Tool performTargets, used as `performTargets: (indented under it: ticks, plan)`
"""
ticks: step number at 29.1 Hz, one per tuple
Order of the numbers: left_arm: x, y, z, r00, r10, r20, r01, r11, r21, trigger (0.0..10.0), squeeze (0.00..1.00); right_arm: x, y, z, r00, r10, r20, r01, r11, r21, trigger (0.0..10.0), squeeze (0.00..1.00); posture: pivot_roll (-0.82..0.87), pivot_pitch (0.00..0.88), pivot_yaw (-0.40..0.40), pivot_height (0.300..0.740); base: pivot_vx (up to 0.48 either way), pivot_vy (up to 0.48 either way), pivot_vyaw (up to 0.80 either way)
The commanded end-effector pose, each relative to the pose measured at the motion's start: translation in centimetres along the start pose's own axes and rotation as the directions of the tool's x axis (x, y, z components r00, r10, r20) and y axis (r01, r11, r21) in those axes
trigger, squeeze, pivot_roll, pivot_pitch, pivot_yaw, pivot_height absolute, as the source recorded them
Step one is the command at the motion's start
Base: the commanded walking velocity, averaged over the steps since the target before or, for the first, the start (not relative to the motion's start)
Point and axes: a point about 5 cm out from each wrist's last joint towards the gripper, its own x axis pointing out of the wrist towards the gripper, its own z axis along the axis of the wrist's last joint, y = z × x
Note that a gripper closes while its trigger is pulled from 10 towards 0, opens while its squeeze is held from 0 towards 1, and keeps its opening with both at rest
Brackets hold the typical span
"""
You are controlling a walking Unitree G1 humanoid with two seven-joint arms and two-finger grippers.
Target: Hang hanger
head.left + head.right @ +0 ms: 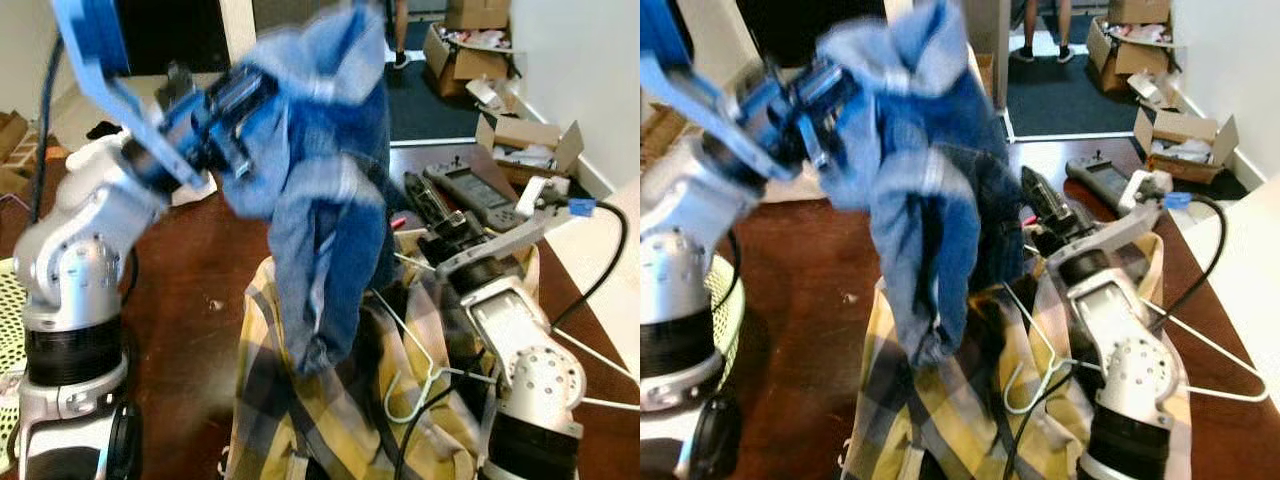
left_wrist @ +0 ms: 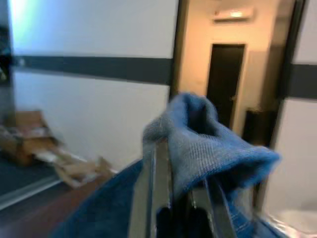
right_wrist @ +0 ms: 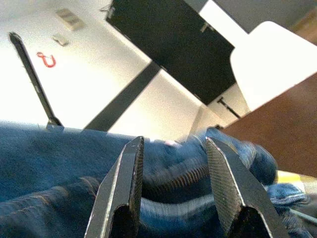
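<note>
**Op A:** A dark reddish-brown tabletop (image 1: 200, 270) is spreading out below me, with open cardboard boxes (image 1: 525, 140) lying along the far wall and a person's legs (image 1: 1043, 28) standing in the doorway beyond.

**Op B:** What is the left arm doing?

**Op A:** I'm seeing the left end effector (image 1: 235, 110) raised high and clamping a bunched fold of the blue denim garment (image 1: 325, 200). In the left wrist view the denim is wedging between its fingers (image 2: 156, 183), and the rest is hanging down in front of me.

**Op B:** And the right?

**Op A:** The right end effector (image 3: 173, 173) is reaching in beside the hanging denim with its fingers (image 3: 124, 183) spread apart; in the right wrist view the cloth is lying in the gap between them, but they're not pinching it.

**Op B:** Where is the hanger?

**Op A:** The white wire hanger (image 1: 1215, 365) is lying low, beside the right arm, with its hook (image 1: 405, 395) resting on the yellow plaid shirt (image 1: 340, 420). The picture is blurring, so I cannot tell if it's threading through the shirt. A black controller (image 1: 475, 190) is lying on the table further back.
</note>
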Motion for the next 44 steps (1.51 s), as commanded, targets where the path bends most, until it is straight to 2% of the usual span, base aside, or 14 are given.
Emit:
performTargets:
  ticks: [1,6,11,13,16,19,20,22,23,25,30,33,35,44]
  plan:
    - [-0.6,-0.9,-0.6,0.997,-0.042,-0.062,0.039,0.998,-0.056,10.0,0.0,-0.3,-0.1,0.5,1.0,-0.009,0.016,0.009,1.0,0.002,10.0,0.0,0.03,0.141,0.033,0.74,0.0,0.0,0.0]
    - [-6.6,-4.0,-4.7,0.907,-0.066,-0.415,0.007,0.99,-0.143,10.0,0.0,-0.2,-0.6,0.6,1.0,-0.016,-0.01,0.015,1.0,-0.016,10.0,0.0,0.06,0.159,0.019,0.74,0.0,0.0,0.0]
    - [-8.9,-4.7,-5.5,0.848,-0.04,-0.528,-0.046,0.988,-0.149,10.0,0.0,-0.1,-0.7,0.5,1.0,-0.012,-0.024,0.012,1.0,-0.02,10.0,0.0,0.07,0.159,0.016,0.74,0.0,0.0,0.0]
    - [-11.6,-3.7,-6.5,0.727,0.084,-0.681,-0.172,0.983,-0.062,10.0,0.0,0.2,-0.6,-0.2,0.998,0.0,-0.065,-0.001,1.0,-0.024,10.0,0.0,0.08,0.162,0.004,0.74,0.0,0.0,0.0]
    - [-13.0,-3.1,-7.1,0.646,0.149,-0.749,-0.235,0.972,-0.01,10.0,0.0,0.3,-0.6,-0.8,0.993,-0.005,-0.114,-0.003,0.998,-0.069,10.0,0.0,0.08,0.162,0.004,0.74,0.0,0.0,0.0]
    - [-13.0,-3.1,-7.1,0.646,0.149,-0.749,-0.235,0.972,-0.01,10.0,0.0,0.3,-0.6,-0.8,0.993,-0.005,-0.114,-0.003,0.998,-0.069,10.0,0.0,0.08,0.162,0.004,0.74,0.0,0.0,0.0]
    - [-14.5,-2.2,-7.9,0.53,0.238,-0.814,-0.298,0.951,0.083,10.0,0.47,0.2,-0.8,-1.4,0.982,-0.024,-0.188,-0.004,0.99,-0.144,10.0,0.0,0.08,0.165,0.001,0.74,0.0,0.0,0.0]
    - [-14.5,-2.2,-7.9,0.53,0.238,-0.814,-0.298,0.951,0.083,10.0,0.47,0.2,-0.8,-1.4,0.982,-0.024,-0.188,-0.004,0.99,-0.144,10.0,0.0,0.08,0.165,0.001,0.74,0.0,0.0,0.0]
    - [-15.3,-1.8,-8.0,0.46,0.293,-0.838,-0.327,0.933,0.147,10.0,1.0,0.0,-1.1,-2.0,0.966,-0.052,-0.255,-0.002,0.979,-0.206,10.0,0.0,0.07,0.164,-0.003,0.74,0.0,0.0,0.0]
    - [-15.5,-1.5,-7.7,0.425,0.33,-0.843,-0.332,0.923,0.194,10.0,1.0,-0.1,-1.4,-2.2,0.952,-0.071,-0.299,-0.008,0.967,-0.253,10.0,0.0,0.07,0.162,-0.009,0.74,0.0,0.0,0.0]
    - [-14.4,-2.0,-5.6,0.499,0.298,-0.814,-0.29,0.942,0.167,10.0,1.0,-0.1,-1.7,-2.3,0.936,-0.09,-0.339,-0.019,0.952,-0.305,10.0,0.0,0.07,0.162,-0.013,0.74,0.0,0.0,0.0]
    - [-11.1,-3.7,-0.4,0.785,0.099,-0.612,-0.098,0.995,0.035,10.0,1.0,0.1,-1.5,-2.5,0.934,-0.076,-0.348,-0.041,0.948,-0.317,10.0,0.0,0.07,0.162,-0.016,0.74,0.0,0.0,0.0]
    - [-10.4,-3.9,1.2,0.85,0.05,-0.524,-0.045,0.999,0.023,10.0,1.0,0.2,-1.4,-2.5,0.937,-0.062,-0.344,-0.051,0.95,-0.309,10.0,0.0,0.07,0.16,-0.018,0.74,0.0,0.0,0.0]
    - [-8.8,-2.6,4.3,0.961,0.083,-0.263,-0.071,0.996,0.056,10.0,1.0,0.9,-1.7,-2.4,0.934,-0.088,-0.347,-0.068,0.908,-0.414,10.0,0.0,0.07,0.16,-0.018,0.74,0.0,0.0,0.0]
